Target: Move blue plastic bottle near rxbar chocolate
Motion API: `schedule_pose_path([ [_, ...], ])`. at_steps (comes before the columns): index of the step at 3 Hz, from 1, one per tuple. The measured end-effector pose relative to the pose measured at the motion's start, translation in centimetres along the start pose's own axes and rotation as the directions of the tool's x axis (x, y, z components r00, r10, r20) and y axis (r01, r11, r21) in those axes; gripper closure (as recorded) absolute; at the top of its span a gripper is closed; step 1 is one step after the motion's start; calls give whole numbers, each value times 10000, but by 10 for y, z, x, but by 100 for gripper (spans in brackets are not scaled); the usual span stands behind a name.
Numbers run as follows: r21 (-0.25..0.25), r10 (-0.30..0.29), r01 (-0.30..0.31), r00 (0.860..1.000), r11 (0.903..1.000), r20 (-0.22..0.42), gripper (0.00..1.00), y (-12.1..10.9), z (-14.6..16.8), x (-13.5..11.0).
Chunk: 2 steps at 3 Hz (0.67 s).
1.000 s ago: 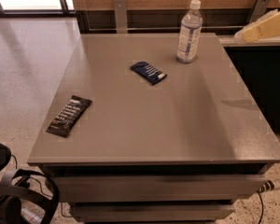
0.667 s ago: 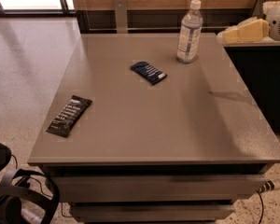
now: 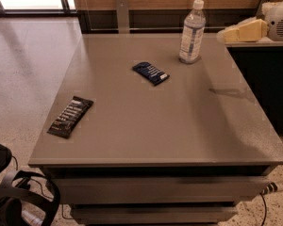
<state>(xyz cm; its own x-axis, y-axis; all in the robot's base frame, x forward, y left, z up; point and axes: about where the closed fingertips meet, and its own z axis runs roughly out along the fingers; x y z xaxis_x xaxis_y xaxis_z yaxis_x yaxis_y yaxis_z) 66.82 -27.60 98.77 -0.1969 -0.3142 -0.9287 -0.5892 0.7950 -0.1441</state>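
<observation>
The blue plastic bottle (image 3: 192, 32) stands upright near the table's far right corner, clear with a white cap and blue-and-white label. The rxbar chocolate (image 3: 70, 117), a flat black wrapper with white lettering, lies near the table's left edge toward the front. My gripper (image 3: 243, 32) comes in from the right edge, cream-coloured, at about the bottle's mid height and a short way to its right, not touching it. The arm's white body (image 3: 279, 18) is behind it.
A dark blue bar wrapper (image 3: 151, 73) lies between the bottle and the rxbar, nearer the bottle. The grey table (image 3: 179, 126) has a dark counter (image 3: 269, 74) against its right side. Black equipment (image 3: 9, 197) sits on the floor at front left.
My gripper has moved leftward into view from the right edge, closing toward the bottle. The bottle and both bars have not moved.
</observation>
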Motion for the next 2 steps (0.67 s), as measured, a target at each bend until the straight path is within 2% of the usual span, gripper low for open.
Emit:
schedule_pose_path([
  [2, -396, -11, 42, 9971, 9992, 766, 0, -17, 47, -2],
])
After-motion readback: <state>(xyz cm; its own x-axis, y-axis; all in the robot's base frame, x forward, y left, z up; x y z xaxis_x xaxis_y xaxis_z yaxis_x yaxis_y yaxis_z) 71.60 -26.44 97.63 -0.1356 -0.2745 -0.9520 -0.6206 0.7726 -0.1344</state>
